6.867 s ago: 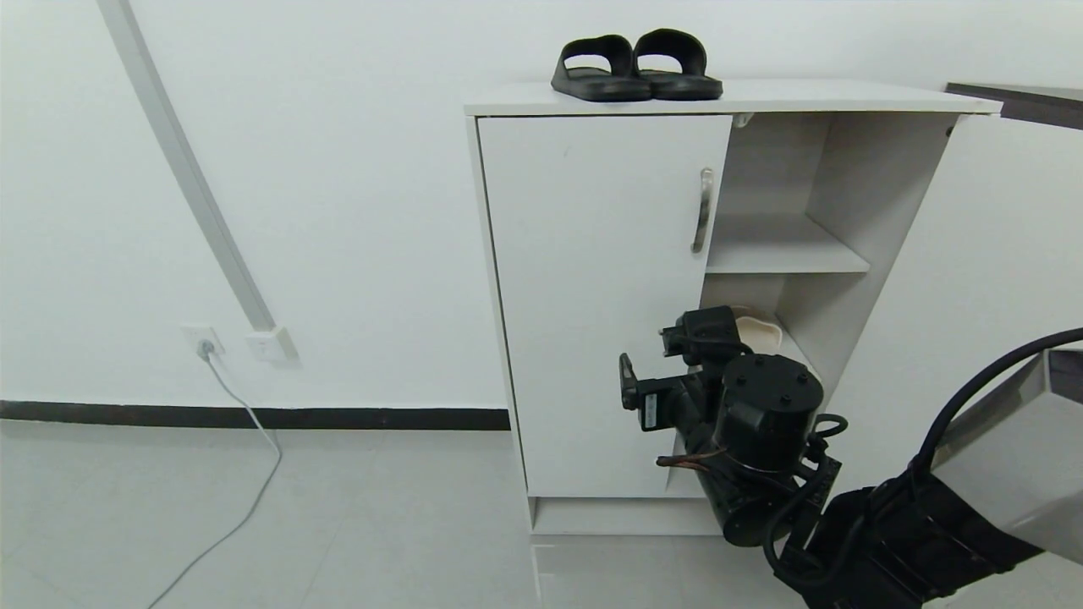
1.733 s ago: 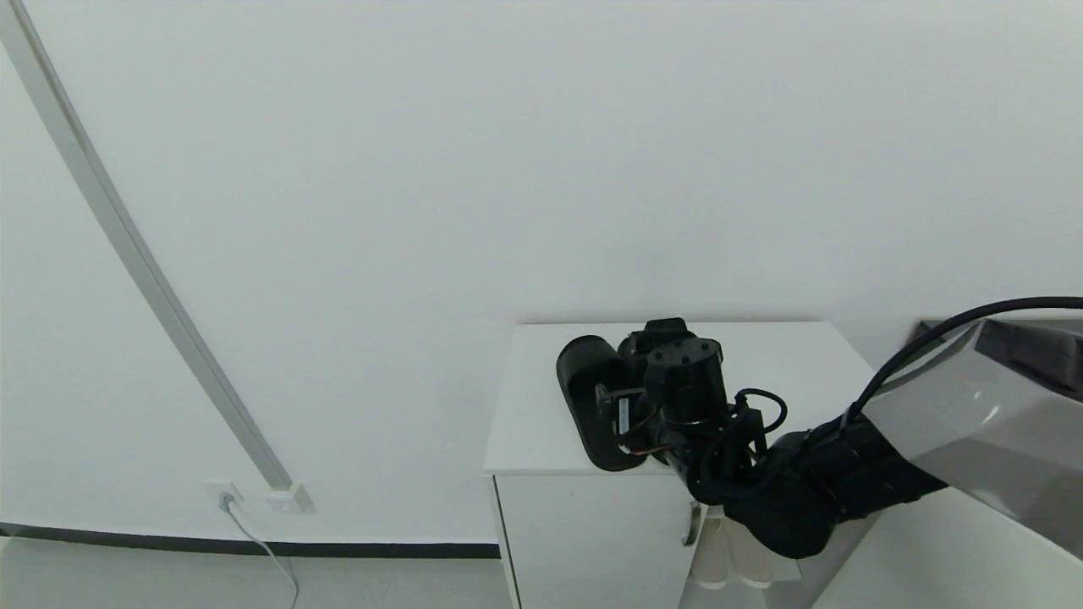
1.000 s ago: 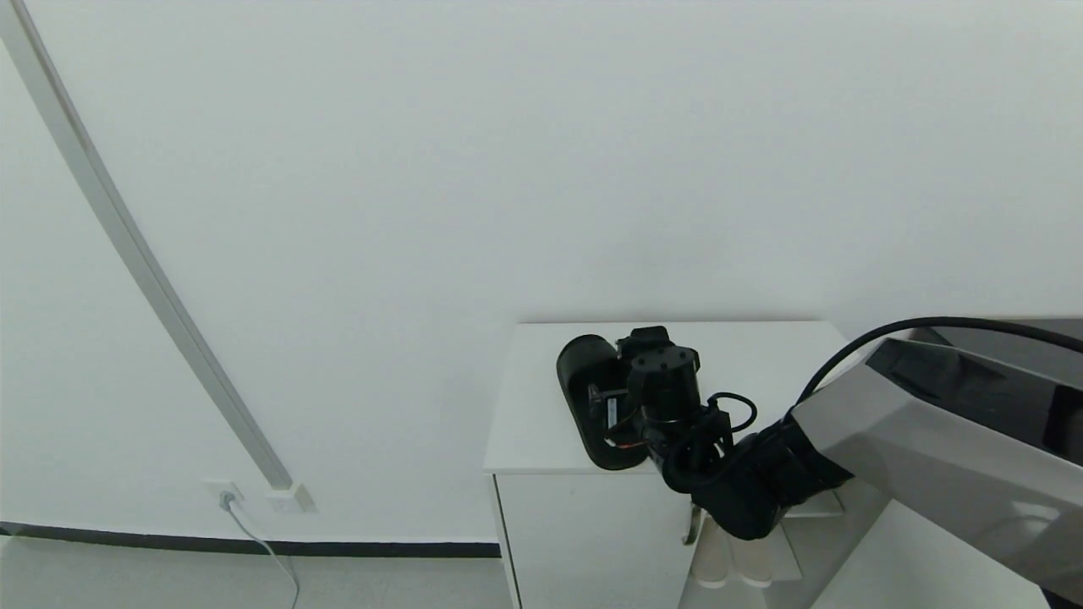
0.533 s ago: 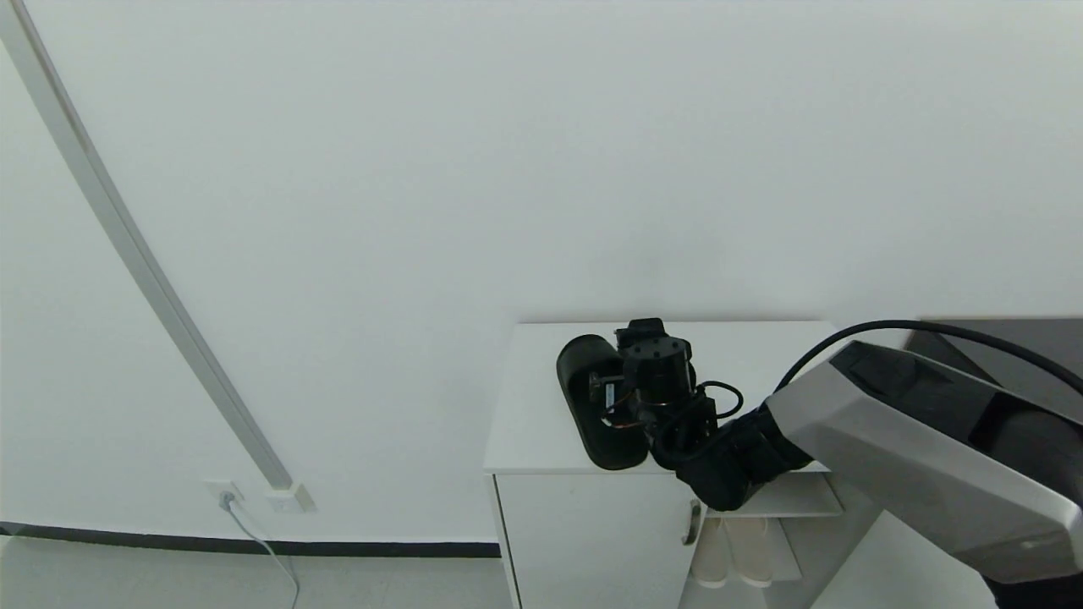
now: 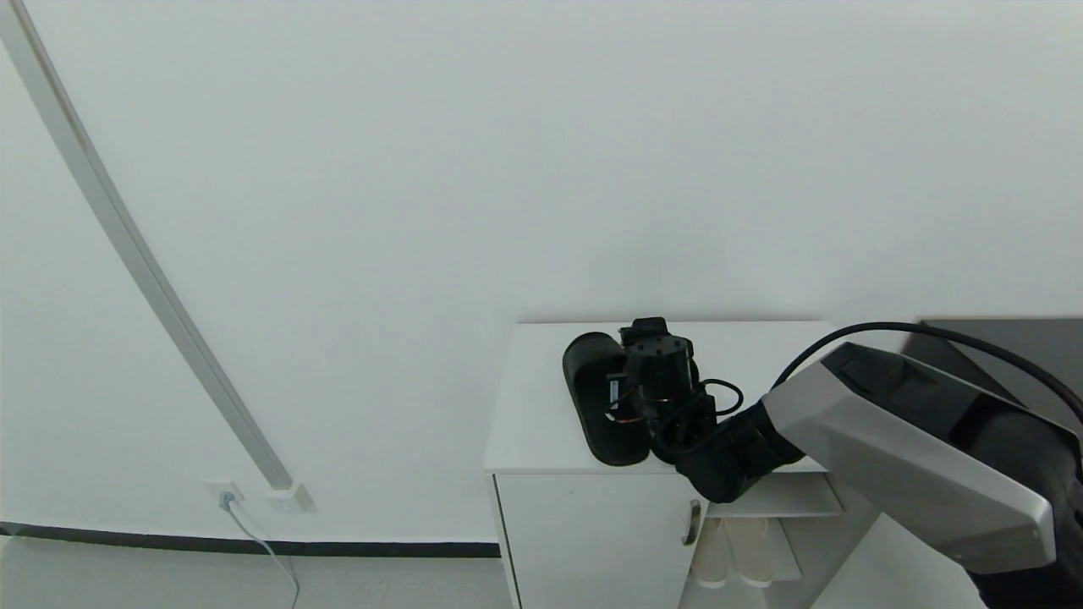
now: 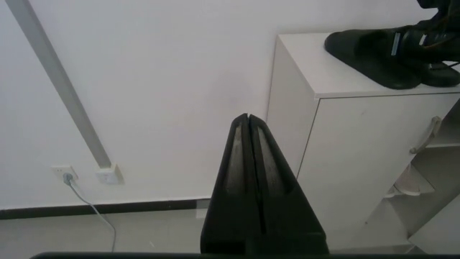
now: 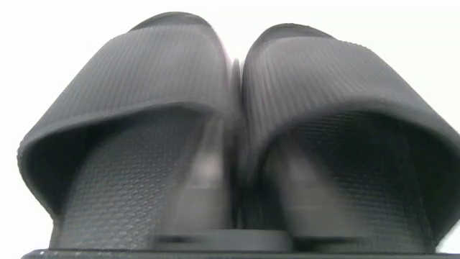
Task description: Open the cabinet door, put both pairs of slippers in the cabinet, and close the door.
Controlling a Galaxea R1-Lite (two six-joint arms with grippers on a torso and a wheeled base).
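A pair of black slippers (image 5: 601,406) lies on top of the white cabinet (image 5: 541,423). My right gripper (image 5: 643,381) is down on the pair, one finger inside each strap. It is shut on the touching inner sides of the black slippers (image 7: 237,108). A pair of white slippers (image 5: 732,550) lies on a lower shelf inside the cabinet, whose right door stands open. My left gripper (image 6: 248,117) is shut on nothing and hangs in front of the wall, left of the cabinet (image 6: 359,144).
The cabinet's left door (image 5: 592,541) is closed, with a metal handle (image 5: 694,522) at its inner edge. A grey conduit (image 5: 127,245) runs down the wall to sockets (image 5: 224,491) with a cable. The open right door (image 5: 880,567) stands at the lower right.
The head view has risen since the oldest frame, when my right gripper was at the lower shelf. In the last second the right gripper closed, and the left black slipper shifted slightly right.
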